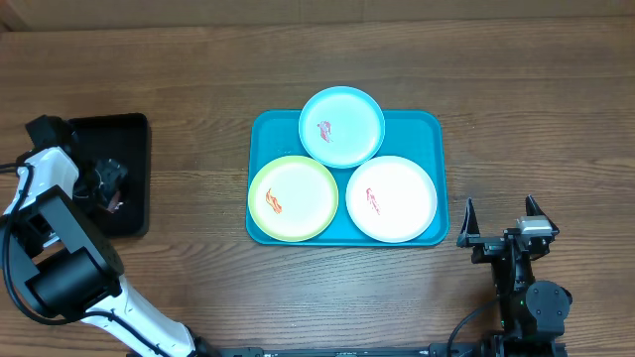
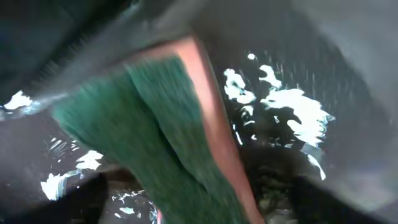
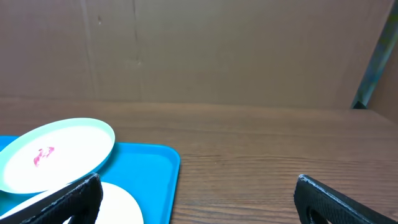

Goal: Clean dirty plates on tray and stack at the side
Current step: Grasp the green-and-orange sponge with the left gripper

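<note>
Since the left fingers (image 1: 107, 188) are down inside the black tray (image 1: 127, 129) at 9 o'clock on the worktop (image 1: 198, 79), I'd say the step in hand is grabbing the sponge (image 2: 168, 143). The left wrist view is partly sponge, green scrub layer on a salmon body, and it's so blurry I honestly can't tell whether the fingers are pinching it or just hovering around it. To do this bit well I'd clamp it squarely across the middle so it doesn't twist, keep the green face free for scrubbing, and lift clear of the black tray's rim before swinging over. Moving right, the turquoise tray (image 1: 433, 129) sits mid-worktop with everything to clean on it: the light blue plate (image 1: 342, 126) at 12 o'clock, poking over the far rim, the yellow-green plate (image 1: 293, 198) at 8 o'clock and the white plate (image 1: 391, 198) at 4 o'clock. They look packed close, edges touching or overlapping. Further right, around 4 o'clock on the worktop, the right fingers (image 1: 501, 220) are spread wide and holding nothing, just beside the turquoise tray. Count: three plates, each with one red-orange smear, so three dirty and none stacked at the side yet; one turquoise tray, one black tray, one sponge, two arms.
</note>
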